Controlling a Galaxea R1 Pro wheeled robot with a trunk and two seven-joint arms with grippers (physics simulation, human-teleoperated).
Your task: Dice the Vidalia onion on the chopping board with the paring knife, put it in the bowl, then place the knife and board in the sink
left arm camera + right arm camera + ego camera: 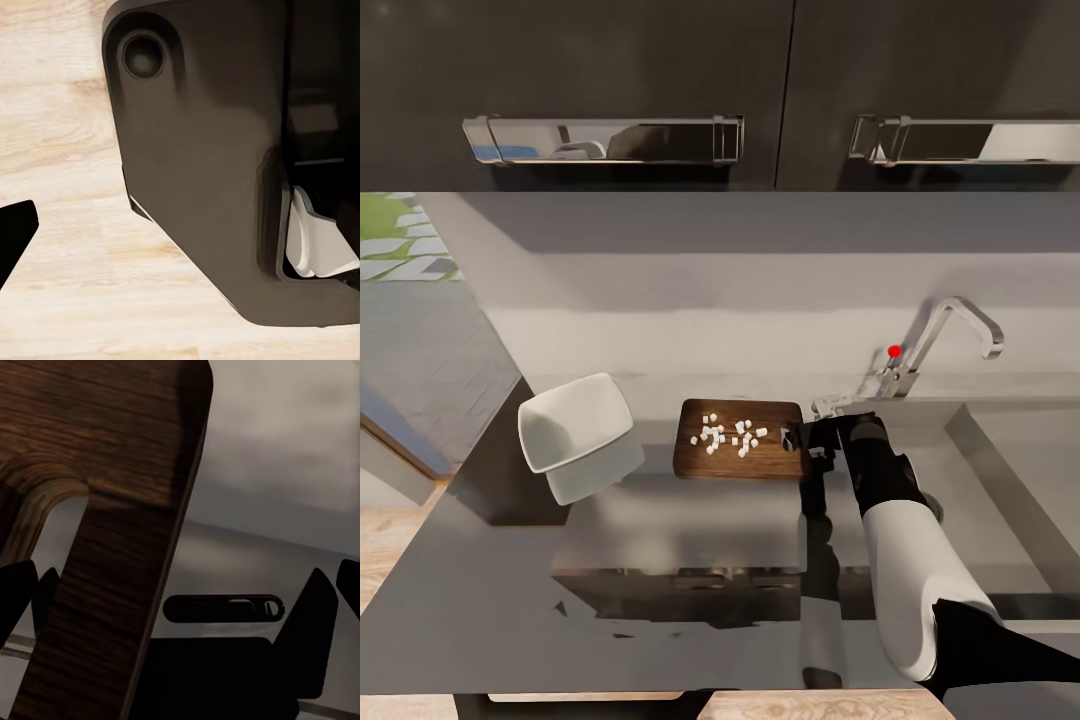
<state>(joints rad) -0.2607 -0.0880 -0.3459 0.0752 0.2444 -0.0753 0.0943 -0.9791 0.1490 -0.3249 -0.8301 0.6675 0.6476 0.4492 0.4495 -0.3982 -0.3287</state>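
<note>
At the left of the grey tabletop (490, 600) stands the white bowl (575, 430), tilted a little, with nothing seen in it. Just to its right, a little apart, lies the chopping board (738, 465) with the small white onion dice (725, 435) spread on it. At the board's right end, by its handle slot, the right claw (800, 440) has its fingers spread on both sides of the edge (112, 585), not closed on it, as far as I can judge. Further right is the sink (1000, 470) under the tap (950, 335). I think the dice must go into the bowl now; the claw should close firmly and keep the board level while carrying. Whether the left claw is open or closed, I cannot tell.
</note>
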